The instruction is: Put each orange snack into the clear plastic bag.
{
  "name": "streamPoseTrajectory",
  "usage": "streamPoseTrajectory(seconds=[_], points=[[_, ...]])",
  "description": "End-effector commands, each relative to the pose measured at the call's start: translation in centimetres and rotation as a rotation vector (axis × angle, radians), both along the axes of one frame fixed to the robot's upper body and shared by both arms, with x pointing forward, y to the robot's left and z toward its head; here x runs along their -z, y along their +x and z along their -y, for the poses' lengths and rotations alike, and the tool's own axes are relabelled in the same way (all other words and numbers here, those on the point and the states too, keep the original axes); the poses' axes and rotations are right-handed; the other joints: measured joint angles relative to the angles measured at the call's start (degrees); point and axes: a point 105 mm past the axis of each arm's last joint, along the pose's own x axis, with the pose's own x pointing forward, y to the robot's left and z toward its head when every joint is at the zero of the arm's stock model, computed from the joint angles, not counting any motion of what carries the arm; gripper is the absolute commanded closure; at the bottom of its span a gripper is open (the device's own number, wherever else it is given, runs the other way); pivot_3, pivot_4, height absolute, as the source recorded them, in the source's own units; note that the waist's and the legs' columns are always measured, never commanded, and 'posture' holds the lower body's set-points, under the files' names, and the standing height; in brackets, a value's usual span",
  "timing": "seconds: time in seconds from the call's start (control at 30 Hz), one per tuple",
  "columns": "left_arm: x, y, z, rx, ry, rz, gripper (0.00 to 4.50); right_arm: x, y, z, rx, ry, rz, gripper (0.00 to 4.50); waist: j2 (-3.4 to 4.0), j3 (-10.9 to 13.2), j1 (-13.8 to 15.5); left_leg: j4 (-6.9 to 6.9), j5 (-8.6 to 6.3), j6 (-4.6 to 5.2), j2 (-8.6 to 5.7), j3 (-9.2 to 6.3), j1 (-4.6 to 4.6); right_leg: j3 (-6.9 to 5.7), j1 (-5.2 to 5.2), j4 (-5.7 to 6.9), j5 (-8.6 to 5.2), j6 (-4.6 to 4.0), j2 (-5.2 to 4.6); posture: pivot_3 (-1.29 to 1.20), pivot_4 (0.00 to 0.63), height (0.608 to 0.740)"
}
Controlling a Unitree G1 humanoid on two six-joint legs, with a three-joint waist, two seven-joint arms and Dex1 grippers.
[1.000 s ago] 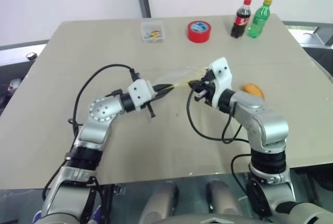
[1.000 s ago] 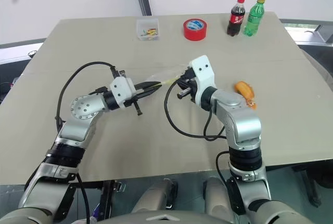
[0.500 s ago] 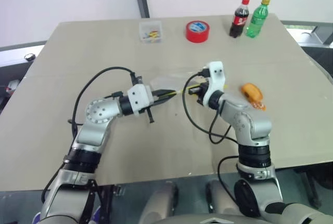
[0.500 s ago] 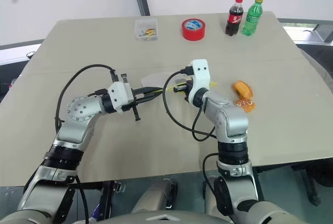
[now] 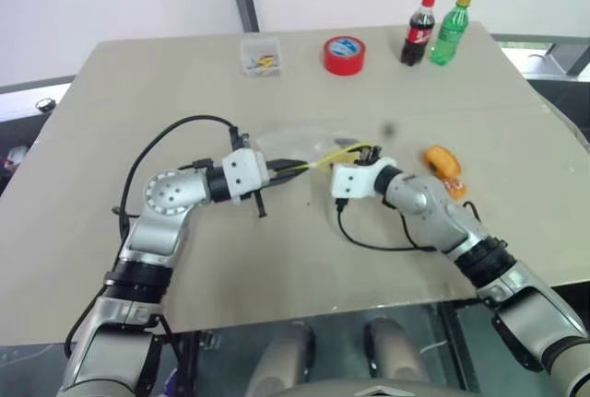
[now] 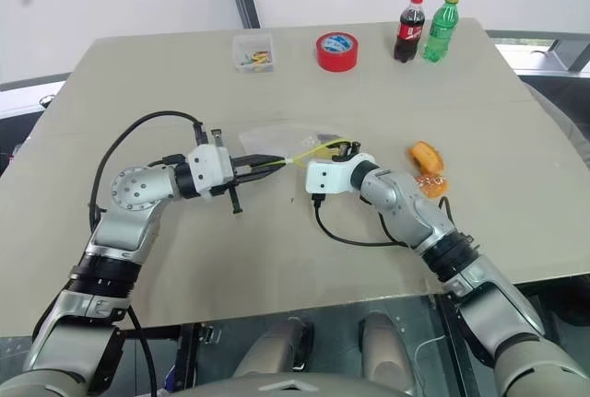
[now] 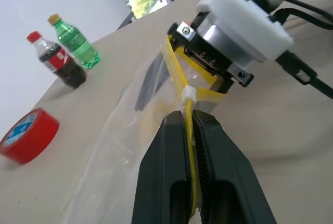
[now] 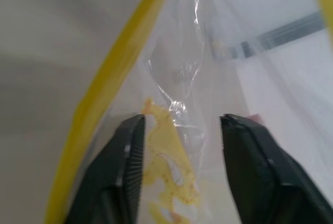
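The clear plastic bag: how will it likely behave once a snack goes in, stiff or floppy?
Probably floppy: the clear plastic bag looks thin and crinkled, draping on the table. Its mouth likely sags unless held, as the left gripper pinches the yellow strip.

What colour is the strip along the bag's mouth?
Yellow strip on the clear plastic bag, clearest in the left wrist view.

even, bright overhead light — soft shadows on the beige table top (image 5: 277, 259). the crinkly clear plastic bag with a yellow strip (image 8: 197, 78) glints, blurred close up — background daylight washed out.
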Motion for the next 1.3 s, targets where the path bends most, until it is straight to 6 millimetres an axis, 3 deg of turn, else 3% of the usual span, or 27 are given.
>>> streamPoseTrajectory(seconds=[0.03, 0.07, 0.1, 0.33, 0.4, 0.5, 0.57, 0.73, 0.97, 1.1, 1.23, 1.3], points=[[-0.7, 0.3, -0.2, -0.060, -0.029, 0.027, 4.50, -2.6, 0.0, 0.7, 0.017, 0.027, 0.088, 0.53, 0.00, 0.00, 0.26, 0.00, 0.00, 0.00, 0.00, -0.01, 0.00, 0.00, 0.00, 0.01, 0.00, 0.00, 0.01, 0.00, 0.150, 0.740], [-0.6, 0.5, -0.3, -0.080, -0.034, 0.023, 4.50, -3.0, -0.1, 1.1, 0.032, 0.046, 0.083, 0.11, 0.00, 0.00, 0.53, 0.00, 0.00, 0.00, 0.00, -0.01, 0.00, 0.00, 0.00, 0.01, 0.00, 0.00, 0.01, 0.00, 0.150, 0.740], [-0.5, 0.6, -0.4, -0.094, -0.035, 0.020, 4.50, -3.3, -0.3, 1.6, 0.046, 0.075, 0.065, 0.02, 0.00, 0.00, 0.72, 0.00, 0.00, 0.00, 0.01, -0.01, 0.00, 0.00, 0.00, 0.01, 0.00, 0.00, 0.02, 0.00, 0.150, 0.740], [-0.1, 1.6, -0.7, -0.177, -0.063, 0.002, 4.50, -5.1, -2.5, 7.2, 0.192, 0.280, -0.116, 0.02, 0.00, 0.00, 1.43, 0.04, -0.01, 0.02, -0.02, -0.07, -0.02, -0.07, 0.11, -0.06, 0.00, 0.00, -0.02, 0.00, 0.150, 0.740], [-0.2, 1.9, -0.7, -0.192, -0.086, 0.001, 4.50, -4.8, -3.2, 9.6, 0.292, 0.413, -0.211, 0.02, 0.00, 0.00, 1.63, 0.04, -0.01, 0.02, -0.01, -0.11, -0.01, -0.11, 0.14, -0.05, 0.00, 0.00, -0.02, 0.00, 0.150, 0.740], [-0.1, 2.0, -0.5, -0.188, -0.105, -0.009, 4.50, -2.6, -4.7, 14.2, 0.490, 0.509, -0.316, 0.02, -0.01, -0.01, 2.32, 0.03, -0.02, 0.02, 0.00, -0.14, 0.00, -0.13, 0.17, -0.06, 0.00, 0.00, -0.01, 0.00, 0.150, 0.740], [-0.1, 2.1, -0.5, -0.187, -0.109, -0.015, 4.50, -1.7, -5.5, 15.8, 0.583, 0.577, -0.371, 0.02, 0.00, 0.00, 2.28, 0.04, -0.02, 0.03, -0.03, -0.13, 0.00, -0.12, 0.19, -0.07, 0.00, 0.00, -0.05, 0.00, 0.150, 0.740], [0.2, 2.1, -0.6, -0.188, -0.111, -0.026, 4.50, 0.5, -6.9, 17.2, 0.744, 0.769, -0.536, 0.02, 0.01, -0.01, 2.09, 0.02, -0.12, 0.21, 0.04, -0.08, 0.12, -0.07, 0.20, 0.02, 0.00, -0.01, -0.01, 0.00, 0.150, 0.740], [0.3, 2.1, -0.5, -0.187, -0.115, -0.028, 4.50, 1.4, -6.1, 16.9, 0.830, 0.957, -0.615, 0.02, 0.02, -0.02, 2.24, 0.05, -0.10, 0.17, -0.02, -0.08, 0.12, -0.09, 0.23, 0.00, 0.01, -0.01, -0.07, 0.00, 0.150, 0.740], [0.4, 2.0, -0.6, -0.192, -0.116, -0.028, 4.50, 1.3, -6.4, 17.4, 0.857, 0.927, -0.576, 0.02, 0.02, -0.02, 2.27, 0.04, -0.03, 0.04, -0.03, -0.09, 0.11, -0.10, 0.22, -0.01, 0.01, -0.01, -0.08, 0.00, 0.150, 0.740], [0.4, 1.9, -0.5, -0.191, -0.117, -0.029, 4.50, 2.3, -7.4, 17.3, 0.829, 0.718, -0.562, 0.02, 0.01, -0.02, 2.30, 0.03, -0.03, 0.05, -0.04, -0.09, 0.10, -0.12, 0.23, -0.04, 0.00, -0.01, -0.08, 0.00, 0.150, 0.740], [0.3, 1.9, -0.6, -0.191, -0.119, -0.028, 4.50, 2.4, -8.1, 18.4, 0.840, 0.545, -0.489, 0.02, 0.02, -0.02, 2.36, 0.03, -0.03, 0.05, -0.03, -0.09, 0.10, -0.13, 0.23, -0.04, 0.00, -0.01, -0.08, 0.00, 0.150, 0.740]])
